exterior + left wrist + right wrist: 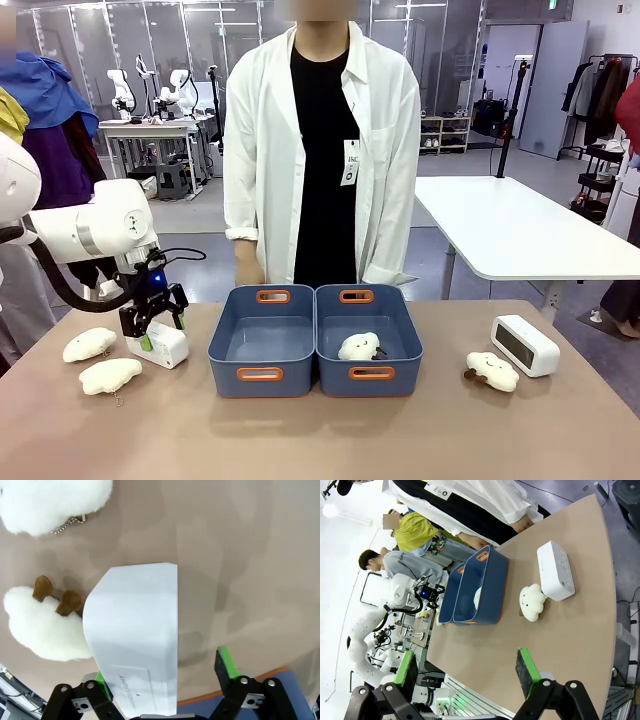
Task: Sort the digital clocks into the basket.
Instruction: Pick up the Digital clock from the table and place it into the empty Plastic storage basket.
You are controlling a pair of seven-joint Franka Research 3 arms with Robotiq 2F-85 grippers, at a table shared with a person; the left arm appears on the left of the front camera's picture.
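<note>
Left arm: lowered at 9 o'clock side of table (320,440), left gripper (152,328) pointed down, jaws spread astride digital clock (165,347), one pad seen clear of it | Right gripper (466,666): spread wide, nothing held | Second clock (525,345): at 3 o'clock of baskets (230,370) | Obscured: other pad partly hidden behind clock

Nothing legible anywhere. Faint grey print on the label (131,690) at the near edge of the digital clock (135,630), too blurred to make out (one short slanted line). Tiny dark marks on the badge (350,162) clipped to the person's white coat (390,120), equally unreadable.
</note>
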